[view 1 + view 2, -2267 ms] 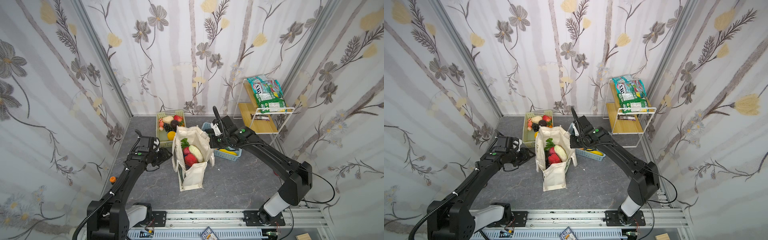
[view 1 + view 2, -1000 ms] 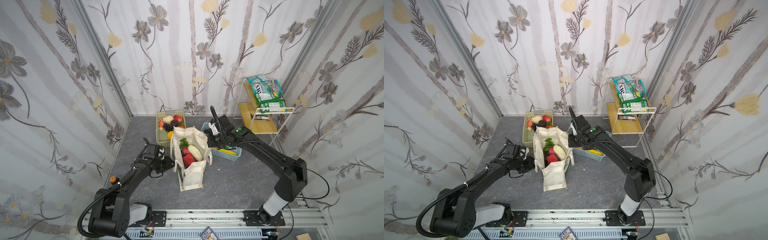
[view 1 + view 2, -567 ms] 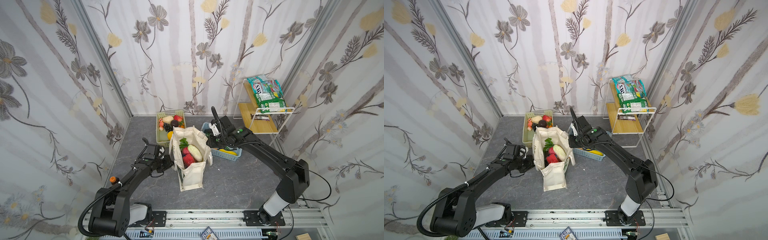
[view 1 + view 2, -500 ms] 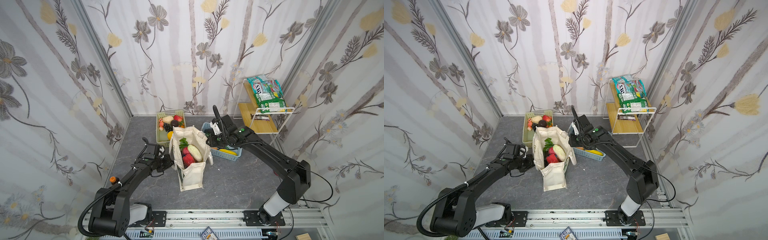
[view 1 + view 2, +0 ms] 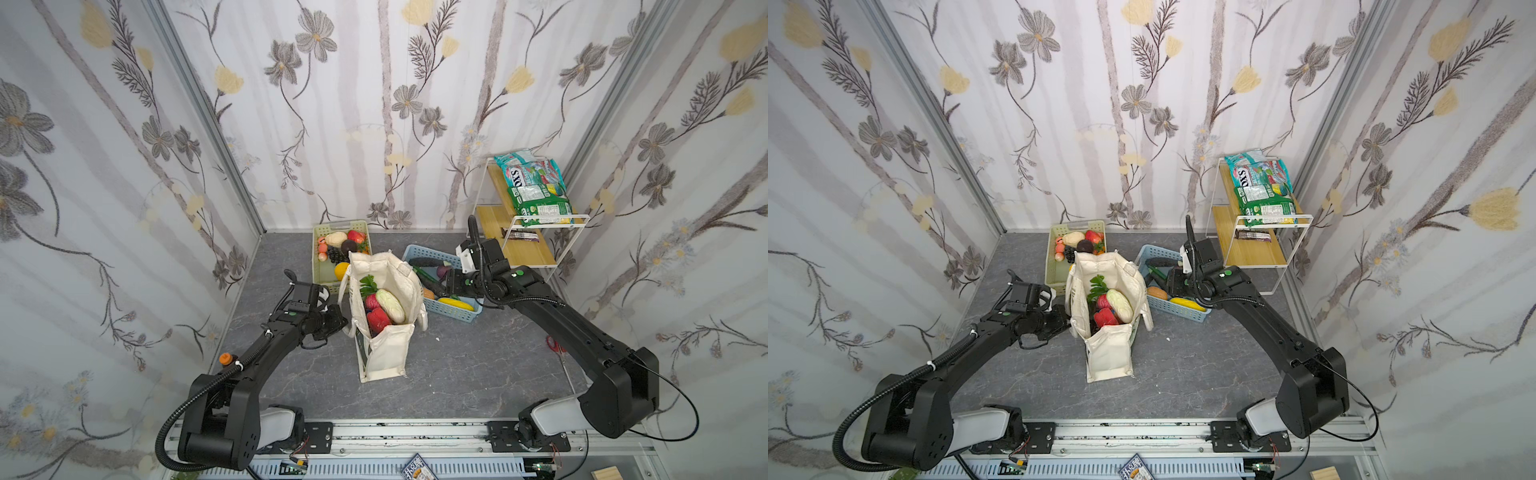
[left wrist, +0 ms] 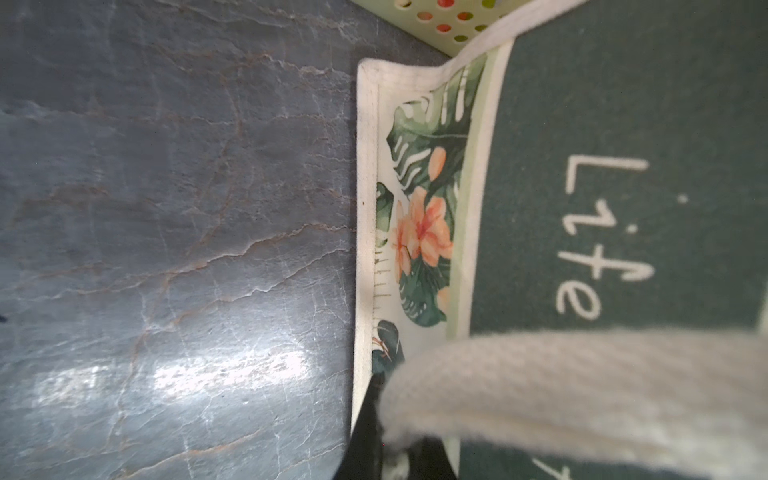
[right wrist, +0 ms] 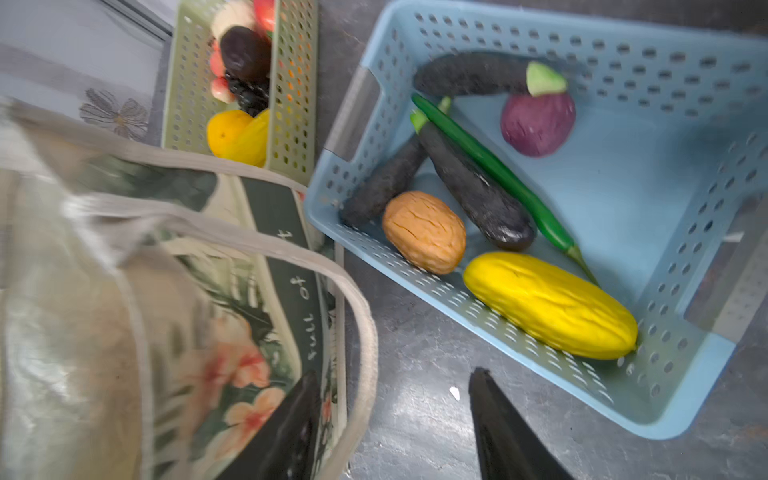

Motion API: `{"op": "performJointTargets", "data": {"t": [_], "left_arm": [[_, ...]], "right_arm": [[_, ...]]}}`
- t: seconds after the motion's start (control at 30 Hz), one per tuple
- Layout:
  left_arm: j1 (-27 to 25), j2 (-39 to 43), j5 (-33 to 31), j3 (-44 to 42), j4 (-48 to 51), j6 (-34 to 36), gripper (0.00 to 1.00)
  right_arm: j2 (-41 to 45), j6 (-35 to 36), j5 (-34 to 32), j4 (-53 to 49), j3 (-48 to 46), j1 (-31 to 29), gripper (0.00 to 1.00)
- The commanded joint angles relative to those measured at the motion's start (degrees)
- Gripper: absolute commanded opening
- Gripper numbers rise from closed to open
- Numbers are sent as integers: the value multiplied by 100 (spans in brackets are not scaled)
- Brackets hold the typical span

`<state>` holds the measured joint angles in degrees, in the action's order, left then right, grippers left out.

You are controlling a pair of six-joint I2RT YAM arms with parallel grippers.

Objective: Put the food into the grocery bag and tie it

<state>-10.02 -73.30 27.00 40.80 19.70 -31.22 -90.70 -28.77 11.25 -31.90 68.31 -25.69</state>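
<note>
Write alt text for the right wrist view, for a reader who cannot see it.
The open right hand hovers empty over the tabletop, between the canvas grocery bag and a blue slotted basket. The basket holds a yellow cucumber-like toy, a brown walnut, dark eggplants, a green chili and a purple vegetable; a pale green basket of fruit sits beyond.

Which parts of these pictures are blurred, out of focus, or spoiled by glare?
Left wrist view: the handle up close is out of focus, the lettering on the bag behind it is sharp, and white glare lies on the grey table. Right wrist view: the bag is smeared by blur, the blue basket and its yellow vegetable are clearer. Both top views: evenly lit and sharp.
</note>
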Motion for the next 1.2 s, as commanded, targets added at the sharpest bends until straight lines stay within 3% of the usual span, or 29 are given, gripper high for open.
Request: {"op": "performJointTargets", "data": {"t": [0.0, 0.17, 0.4, 0.93, 1.17], "left_arm": [[0, -26, 16, 109, 121, 138, 3], [2, -70, 41, 132, 97, 89, 3], [-7, 35, -29, 71, 90, 78, 3], [5, 25, 9, 142, 35, 89, 3], [0, 88, -9, 141, 122, 100, 3]], "right_arm": [[25, -287, 799, 1252, -590, 65, 59], [-366, -764, 1863, 2579, -1370, 35, 59], [-776, -1026, 2371, 3335, -1603, -153, 58], [-1509, -1018, 2069, 3190, -1483, -427, 42], [-1475, -1016, 1886, 2919, -1331, -412, 17]]}}
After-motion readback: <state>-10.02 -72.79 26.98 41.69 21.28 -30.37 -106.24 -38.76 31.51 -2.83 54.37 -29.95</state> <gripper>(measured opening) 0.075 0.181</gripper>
